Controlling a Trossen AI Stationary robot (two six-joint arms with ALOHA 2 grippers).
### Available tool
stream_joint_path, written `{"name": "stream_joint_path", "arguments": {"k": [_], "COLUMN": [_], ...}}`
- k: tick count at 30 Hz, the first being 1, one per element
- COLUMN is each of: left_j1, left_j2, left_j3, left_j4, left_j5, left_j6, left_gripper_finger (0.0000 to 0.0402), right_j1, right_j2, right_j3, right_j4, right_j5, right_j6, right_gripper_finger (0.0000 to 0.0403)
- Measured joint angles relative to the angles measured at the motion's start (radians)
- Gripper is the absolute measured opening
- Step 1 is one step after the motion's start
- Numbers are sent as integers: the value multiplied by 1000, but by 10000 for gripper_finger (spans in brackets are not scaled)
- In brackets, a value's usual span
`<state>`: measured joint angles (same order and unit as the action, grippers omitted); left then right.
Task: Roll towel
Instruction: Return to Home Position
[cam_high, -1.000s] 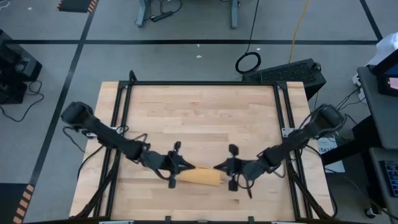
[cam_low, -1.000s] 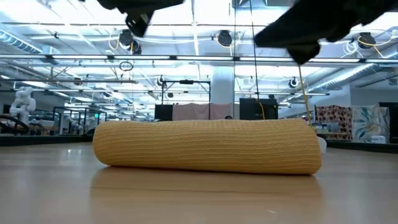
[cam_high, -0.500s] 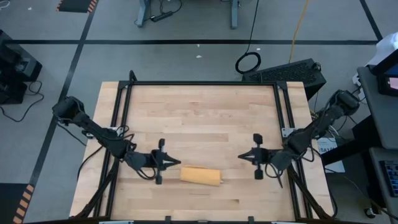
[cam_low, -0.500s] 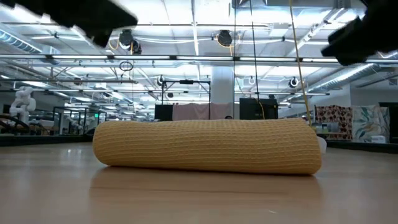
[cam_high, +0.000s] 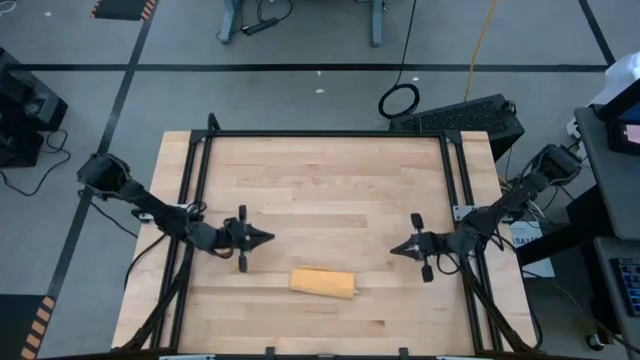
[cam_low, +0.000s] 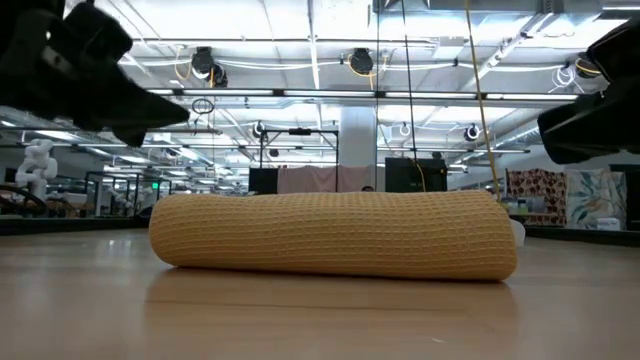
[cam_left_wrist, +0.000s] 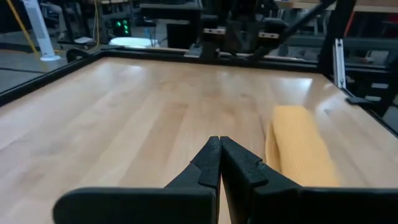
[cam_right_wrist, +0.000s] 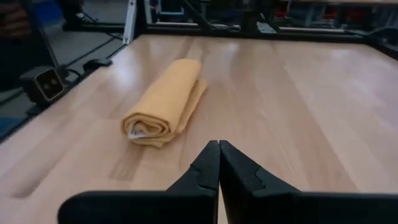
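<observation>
Counter: light wooden counter (cam_high: 320, 180) with a black metal frame along its edges, carrying only one cloth roll.
Left arm: dark jointed arm reaching in from the counter's left side, pointing toward the middle.
Right arm: dark jointed arm reaching in from the right side, pointing toward the left arm.
Towel: mustard-yellow ribbed cloth towel (cam_high: 323, 283), rolled into a tight cylinder. It lies flat on the counter near the bottom edge in the high view, about midway across. Its long axis runs nearly from side to side.
Left pincer: left pincer (cam_left_wrist: 219, 140) is clenched, its two dark fingers pressed together on nothing. It hangs above the wood, well apart from the roll's left end.
Right pincer: right pincer (cam_right_wrist: 219, 144) is likewise clenched and holding nothing, well apart from the roll's right end.
Tag: small white tag (cam_right_wrist: 134, 132) showing in the spiral at the roll's right end.
</observation>
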<state>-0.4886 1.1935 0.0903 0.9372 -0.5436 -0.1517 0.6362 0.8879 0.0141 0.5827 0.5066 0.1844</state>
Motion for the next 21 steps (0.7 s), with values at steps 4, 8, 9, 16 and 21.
{"name": "stream_joint_path", "arguments": {"k": [4,8,9,16,21], "left_j1": [20,25,25,26,35], "left_j2": [-6,-19,-19,-114,-282], "left_j3": [-83,-84,-84,-85,-85], "left_j4": [117,120,120,104,-34], "left_j5": [41,60,70,95,95], "left_j6": [0,24,30,150,213], "left_gripper_finger": [13,13,13,13,5], "right_j1": [-34,-69,-77,-120,-127], "right_j2": [-8,-34,-45,-144,-241], "right_j3": [-1,-1,-1,-1,0], "right_j4": [1,-1,-2,-96,-215], "right_j5": [-16,-43,-51,-94,-90], "right_j6": [-56,-119,-131,-172,-141], "right_gripper_finger": [0,0,0,0,0]}}
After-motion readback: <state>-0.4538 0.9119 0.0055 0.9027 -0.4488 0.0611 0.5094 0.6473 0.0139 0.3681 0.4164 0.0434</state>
